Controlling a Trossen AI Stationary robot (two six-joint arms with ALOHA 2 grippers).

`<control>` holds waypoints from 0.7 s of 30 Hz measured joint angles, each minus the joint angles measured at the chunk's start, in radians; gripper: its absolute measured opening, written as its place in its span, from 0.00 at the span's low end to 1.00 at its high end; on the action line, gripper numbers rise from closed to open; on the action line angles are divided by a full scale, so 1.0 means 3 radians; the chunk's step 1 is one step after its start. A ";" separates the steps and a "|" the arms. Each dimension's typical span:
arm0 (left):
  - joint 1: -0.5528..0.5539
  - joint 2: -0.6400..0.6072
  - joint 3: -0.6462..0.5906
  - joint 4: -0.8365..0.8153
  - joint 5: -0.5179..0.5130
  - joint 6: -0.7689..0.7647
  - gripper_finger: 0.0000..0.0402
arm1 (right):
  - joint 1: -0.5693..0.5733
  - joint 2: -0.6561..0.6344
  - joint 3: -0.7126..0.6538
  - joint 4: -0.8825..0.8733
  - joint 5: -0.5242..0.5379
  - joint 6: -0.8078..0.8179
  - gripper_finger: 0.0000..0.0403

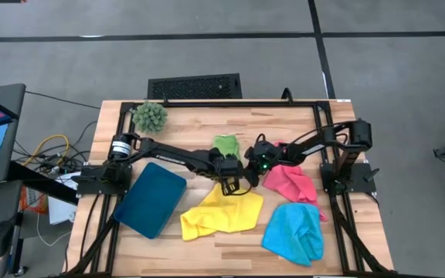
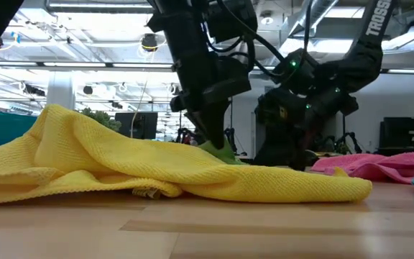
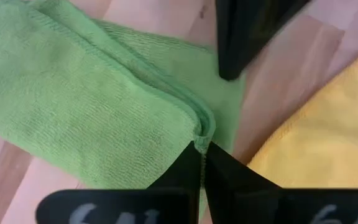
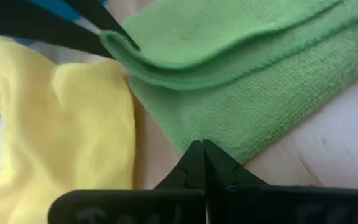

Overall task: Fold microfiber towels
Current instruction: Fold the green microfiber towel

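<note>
Both tools meet over the folded green towel (image 1: 225,144) at mid-counter (image 1: 207,247), the left tool (image 3: 202,149) pinched tight on its folded corner and the right tool (image 4: 199,144) clamped on a lower edge, just beside the yellow towel (image 1: 221,213).

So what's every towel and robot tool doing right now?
green towel: folded in layers, both tools pinching its edge
yellow towel: crumpled, unfolded
pink towel: crumpled, unfolded
light blue towel: loosely bunched, unfolded
left tool: shut on green towel
right tool: shut on green towel
</note>
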 joint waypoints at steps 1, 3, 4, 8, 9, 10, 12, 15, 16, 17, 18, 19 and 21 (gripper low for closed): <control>0.0009 0.0000 0.0000 0.0004 0.0002 -0.0045 0.00 | 0.0008 0.0024 0.0007 0.0017 0.0004 -0.0016 0.02; 0.0025 0.0000 0.0000 0.0063 0.0018 -0.0163 0.00 | 0.0023 0.0051 0.0012 0.0030 0.0013 -0.0022 0.02; 0.0029 0.0000 0.0000 0.0125 0.0032 -0.0226 0.00 | 0.0034 0.0072 0.0014 0.0051 0.0019 -0.0024 0.02; 0.0031 0.0000 0.0000 0.0467 0.0139 -0.0266 0.00 | 0.0062 0.0084 0.0072 0.0040 0.0010 -0.0017 0.02; 0.0031 0.0000 0.0000 0.0536 0.0150 -0.0267 0.00 | 0.0069 0.0088 0.0093 0.0026 0.0000 -0.0012 0.02; 0.0029 0.0000 0.0000 0.0593 0.0152 -0.0280 0.00 | 0.0077 0.0091 0.0110 0.0016 -0.0007 -0.0006 0.02; 0.0040 0.0000 0.0000 0.0668 0.0160 -0.0290 0.00 | 0.0089 0.0097 0.0138 -0.0003 -0.0024 -0.0005 0.02; 0.0057 0.0000 0.0001 0.0692 0.0154 -0.0273 0.00 | 0.0091 0.0100 0.0156 -0.0003 -0.0042 -0.0001 0.02; 0.0060 0.0000 0.0001 0.0687 0.0144 -0.0257 0.00 | 0.0088 0.0100 0.0157 -0.0001 -0.0043 -0.0002 0.02; 0.0063 0.0000 -0.0002 0.0687 0.0137 -0.0233 0.00 | 0.0087 0.0100 0.0157 -0.0002 -0.0042 -0.0002 0.02; 0.0063 0.0000 -0.0022 0.0716 0.0124 -0.0211 0.00 | 0.0086 0.0100 0.0157 -0.0002 -0.0041 -0.0002 0.02; 0.0061 0.0000 -0.0044 0.0735 0.0088 -0.0203 0.00 | 0.0086 0.0100 0.0158 0.0000 -0.0039 -0.0003 0.02; 0.0060 0.0000 -0.0085 0.0721 0.0016 -0.0200 0.00 | 0.0088 0.0100 0.0159 0.0007 -0.0037 -0.0003 0.02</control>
